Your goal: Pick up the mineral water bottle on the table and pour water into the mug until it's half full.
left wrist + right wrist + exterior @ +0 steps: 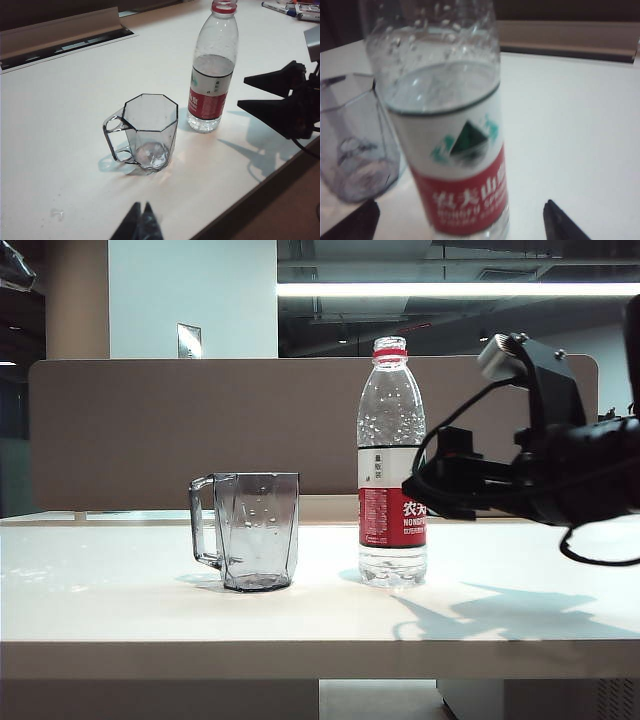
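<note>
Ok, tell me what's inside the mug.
The mug looks essentially empty: through its smoky walls only the faceted base and some droplets show. The water is in the mineral water bottle beside it. A thin film at the mug's bottom cannot be ruled out.

Mineral water bottle [391, 465]: clear plastic, red neck ring, uncapped, white-and-red label, upright on the white bench [120, 610]. Water [213, 64] stands just above the label's upper edge. Mug [250, 531]: smoky-grey, faceted, upright, near the bottle but apart, handle turned away from it; essentially empty.
</note>
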{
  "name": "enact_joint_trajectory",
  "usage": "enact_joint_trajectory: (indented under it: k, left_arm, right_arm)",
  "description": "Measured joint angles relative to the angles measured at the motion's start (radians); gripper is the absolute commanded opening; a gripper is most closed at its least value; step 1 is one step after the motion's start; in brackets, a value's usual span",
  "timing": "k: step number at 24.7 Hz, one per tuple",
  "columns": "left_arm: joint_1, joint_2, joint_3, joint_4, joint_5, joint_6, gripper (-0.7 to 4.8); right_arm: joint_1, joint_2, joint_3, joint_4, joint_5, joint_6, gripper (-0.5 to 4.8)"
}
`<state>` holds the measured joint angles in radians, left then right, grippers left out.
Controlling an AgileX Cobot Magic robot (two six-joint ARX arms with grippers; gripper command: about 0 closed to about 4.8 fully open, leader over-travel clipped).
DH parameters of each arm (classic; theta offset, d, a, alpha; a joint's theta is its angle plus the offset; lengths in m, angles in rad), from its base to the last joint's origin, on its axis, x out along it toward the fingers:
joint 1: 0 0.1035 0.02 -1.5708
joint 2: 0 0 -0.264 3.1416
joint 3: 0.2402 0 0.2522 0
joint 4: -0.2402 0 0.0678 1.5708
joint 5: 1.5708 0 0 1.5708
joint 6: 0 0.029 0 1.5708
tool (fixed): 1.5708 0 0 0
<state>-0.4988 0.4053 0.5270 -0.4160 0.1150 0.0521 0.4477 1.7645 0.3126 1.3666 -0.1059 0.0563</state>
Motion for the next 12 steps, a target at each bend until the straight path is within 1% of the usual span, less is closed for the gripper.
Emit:
enact_joint_trajectory:
  k: [5, 12]
  left_arm:
    - [0.000, 0.000, 0.000, 0.001, 0.000, 0.000, -0.05]
    - [0.000, 0.000, 0.000, 0.000, 0.000, 0.000, -0.05]
  right_arm:
    - [0.000, 0.031, 0.076, -0.008, -0.014, -0.005, 4.79]
    - [0.000, 0.112, 0.202, -0.062, -0.052, -0.005, 4.79]
